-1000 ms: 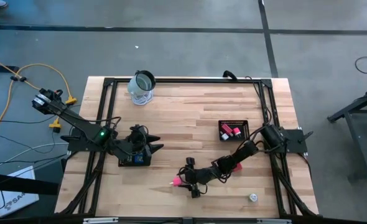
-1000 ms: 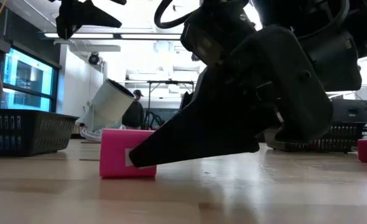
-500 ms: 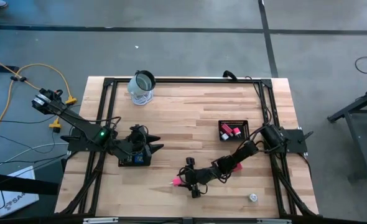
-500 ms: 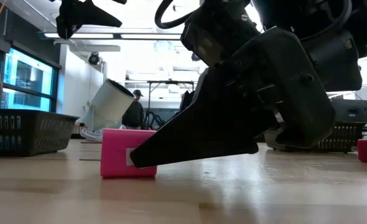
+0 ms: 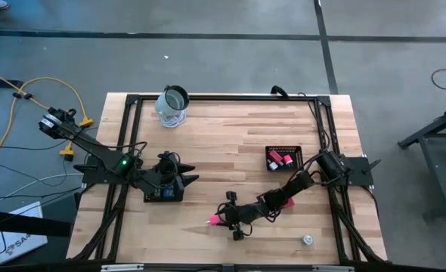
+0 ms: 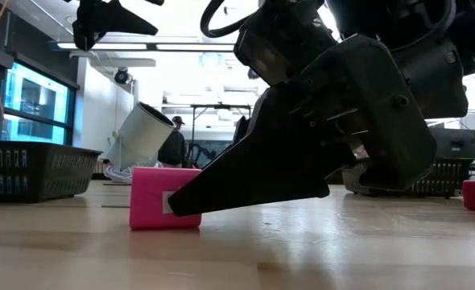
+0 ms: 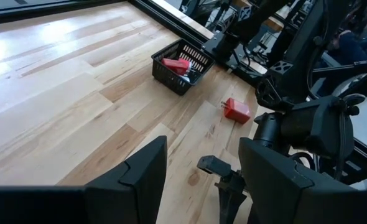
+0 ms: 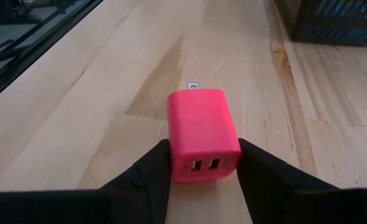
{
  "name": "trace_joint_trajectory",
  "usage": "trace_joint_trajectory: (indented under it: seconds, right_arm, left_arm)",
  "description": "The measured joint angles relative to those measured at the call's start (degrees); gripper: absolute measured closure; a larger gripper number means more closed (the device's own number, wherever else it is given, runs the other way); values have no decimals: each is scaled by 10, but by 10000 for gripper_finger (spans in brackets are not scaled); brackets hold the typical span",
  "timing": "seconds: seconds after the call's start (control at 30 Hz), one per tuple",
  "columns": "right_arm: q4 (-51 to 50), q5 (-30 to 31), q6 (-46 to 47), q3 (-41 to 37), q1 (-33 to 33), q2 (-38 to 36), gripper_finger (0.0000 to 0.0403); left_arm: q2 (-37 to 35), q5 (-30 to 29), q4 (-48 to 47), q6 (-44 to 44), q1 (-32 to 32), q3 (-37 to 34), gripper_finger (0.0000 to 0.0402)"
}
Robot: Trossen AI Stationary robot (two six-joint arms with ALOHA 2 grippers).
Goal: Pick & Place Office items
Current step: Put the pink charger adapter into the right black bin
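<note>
Right gripper (image 8: 202, 168) | pinching pink block (image 8: 203, 134) | USB ports visible (wrist only)

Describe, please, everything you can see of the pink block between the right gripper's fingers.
The pink block is a small, smooth, plastic-looking box with rounded edges; the face toward the wrist camera carries two small rectangular sockets side by side. It lies flat on the wooden table, near its front edge and about midway across. The right gripper sits low on the table with one dark finger against each side of the block. The block is not lifted.
</note>
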Motion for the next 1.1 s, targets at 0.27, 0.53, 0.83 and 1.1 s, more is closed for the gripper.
trace_joint_trajectory:
  seconds: [0.27, 0.53, 0.83, 1.1]
  right_arm:
    - [0, 0, -2, 0, 1, 0, 250]
    - [5, 12, -3, 0, 5, 0, 257]
    - [8, 32, -15, 0, 13, 0, 259]
    - [-40, 83, -16, 0, 13, -42, 259]
  left_arm:
    - [0, 0, 0, 0, 0, 0, 208]
    - [0, 0, 0, 0, 0, 0, 208]
    - [0, 0, 0, 0, 0, 0, 208]
    - [0, 0, 0, 0, 0, 0, 208]
